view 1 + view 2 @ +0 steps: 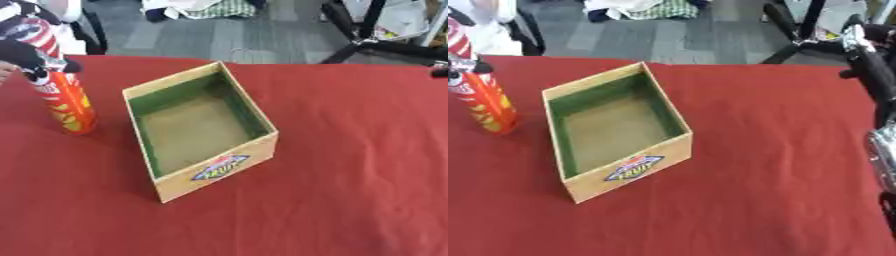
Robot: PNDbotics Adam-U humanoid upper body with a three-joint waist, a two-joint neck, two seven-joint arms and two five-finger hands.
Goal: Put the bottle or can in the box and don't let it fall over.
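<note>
One tall orange can (pixel 68 102) stands at the far left of the counter (pixel 350 165), which is covered in red cloth. The can is upright or very nearly so, its base on the cloth, its body printed in orange, red and yellow. The left hand (pixel 35 60), black, is closed around the can's upper part, fingers curled about it near the top; the arm comes in from the upper left corner. In the right eye view the same can sits at the left edge of the frame with the hand partly cut off.

Just right of the can, apart from it with a strip of bare cloth between, lies an open box (pixel 199 130). It is a shallow rectangular box with pale wooden-looking walls, green on the inside faces, and a brownish floor. It sits askew to the counter edge, one short wall facing the near side. That near wall carries a colourful label (pixel 220 167) with blue and yellow lettering too blurred to read. Nothing is inside the box.

At the far right, in the right eye view, the right arm (pixel 877 85) shows as black and silver segments along the frame edge, above the counter. Its hand is visible at the upper right of that view, fully open.
</note>
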